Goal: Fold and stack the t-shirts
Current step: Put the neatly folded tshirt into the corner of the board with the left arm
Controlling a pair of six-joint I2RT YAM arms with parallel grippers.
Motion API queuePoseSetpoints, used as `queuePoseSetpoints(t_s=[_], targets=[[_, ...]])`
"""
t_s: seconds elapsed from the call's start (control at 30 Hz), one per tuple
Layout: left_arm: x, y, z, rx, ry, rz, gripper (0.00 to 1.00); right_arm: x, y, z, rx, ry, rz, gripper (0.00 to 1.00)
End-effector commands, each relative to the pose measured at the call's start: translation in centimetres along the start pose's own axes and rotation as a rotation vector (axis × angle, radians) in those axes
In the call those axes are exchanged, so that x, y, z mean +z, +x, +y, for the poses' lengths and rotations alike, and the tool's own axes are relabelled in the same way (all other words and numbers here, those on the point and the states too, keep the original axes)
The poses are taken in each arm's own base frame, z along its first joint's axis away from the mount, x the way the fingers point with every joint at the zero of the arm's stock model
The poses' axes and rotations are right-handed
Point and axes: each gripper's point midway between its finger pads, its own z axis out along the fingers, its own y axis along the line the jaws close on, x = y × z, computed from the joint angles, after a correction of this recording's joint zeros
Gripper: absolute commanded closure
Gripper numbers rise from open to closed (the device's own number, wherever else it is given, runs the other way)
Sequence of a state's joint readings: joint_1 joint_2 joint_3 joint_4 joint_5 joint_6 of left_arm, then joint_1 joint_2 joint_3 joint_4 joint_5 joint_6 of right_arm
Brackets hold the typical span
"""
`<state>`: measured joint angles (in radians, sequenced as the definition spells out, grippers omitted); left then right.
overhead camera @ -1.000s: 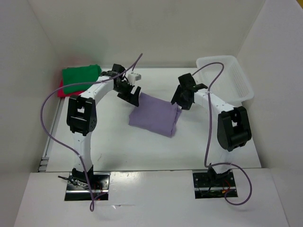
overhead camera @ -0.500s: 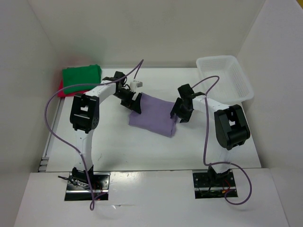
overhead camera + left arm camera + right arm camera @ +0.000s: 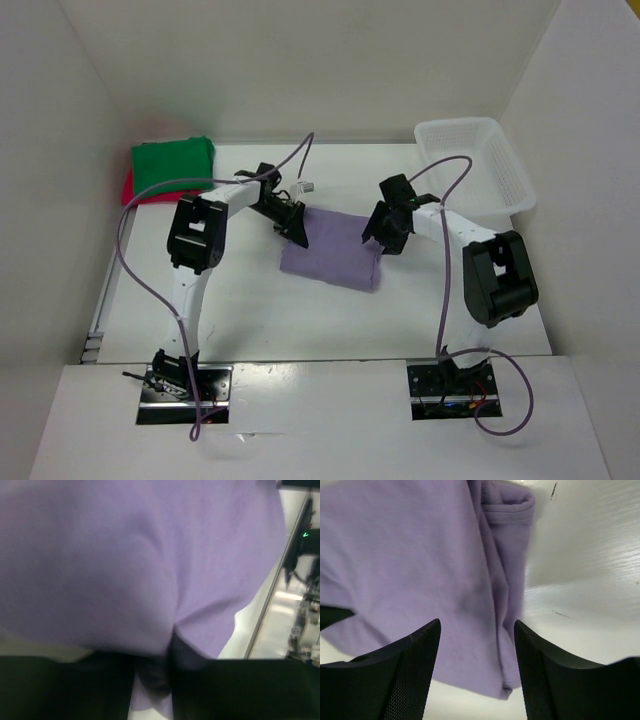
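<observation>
The lavender t-shirt (image 3: 332,252) lies folded in the middle of the table. My left gripper (image 3: 296,229) is at its left edge; in the left wrist view its dark fingers (image 3: 100,685) stand close together with a fold of lavender t-shirt (image 3: 150,570) pinched between them. My right gripper (image 3: 386,236) hovers at the shirt's right edge, and its fingers (image 3: 415,660) are spread wide over the folded hem of the lavender t-shirt (image 3: 420,555), gripping nothing. The green t-shirt (image 3: 172,164) lies folded on the red t-shirt (image 3: 130,189) at the back left.
A white plastic basket (image 3: 512,178) stands at the back right, just behind the right arm. White walls close in the table on the left, back and right. Purple cables loop from both arms.
The left gripper came down and right onto the lavender shirt's left edge and closed on it. The shirt shifted slightly to the right. The right gripper stayed open at the right edge.
</observation>
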<state>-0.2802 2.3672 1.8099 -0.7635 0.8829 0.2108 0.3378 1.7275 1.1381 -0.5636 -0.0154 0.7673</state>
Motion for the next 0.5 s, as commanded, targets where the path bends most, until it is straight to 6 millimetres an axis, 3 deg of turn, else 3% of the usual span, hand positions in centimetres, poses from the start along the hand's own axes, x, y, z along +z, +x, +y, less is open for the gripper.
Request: queuePoseSetpoints(t_s=[0.0, 0.03, 0.07, 0.17, 0.23, 0.33, 0.37, 0.47], targets=[[3.3, 5.4, 2.7, -0.096, 0.003, 0.151, 0.77, -2.7, -2.0, 0.5, 0.031, -0.035, -0.087, 0.34], [3.2, 5.0, 2.7, -0.087, 0.001, 0.144, 0.92, -2.8, -1.8, 0.3, 0.031, -0.036, -0.088, 0.34], [3.2, 4.6, 2.5, -0.079, 0.007, 0.134, 0.98, -2.8, -1.9, 0.2, 0.031, -0.03, -0.095, 0.34], [2.3, 3.5, 2.0, -0.043, -0.007, 0.117, 1.0, -3.9, -2.3, -0.1, 0.04, -0.03, -0.114, 0.34], [0.3, 1.3, 1.5, 0.022, -0.064, 0.078, 1.0, -4.7, -2.8, -0.4, 0.039, -0.032, -0.136, 0.34], [-4.2, -2.2, 3.1, 0.167, -0.342, 0.019, 1.0, -6.0, -3.6, -1.0, 0.051, -0.031, -0.164, 0.34], [-6.4, -3.8, 2.5, 0.218, -0.425, -0.022, 1.0, -6.3, -4.0, -1.3, 0.051, -0.032, -0.175, 0.34], [-11.7, -5.9, 5.1, 0.255, -0.707, -0.052, 1.0, -7.3, -4.7, -1.4, 0.052, -0.037, -0.203, 0.34]])
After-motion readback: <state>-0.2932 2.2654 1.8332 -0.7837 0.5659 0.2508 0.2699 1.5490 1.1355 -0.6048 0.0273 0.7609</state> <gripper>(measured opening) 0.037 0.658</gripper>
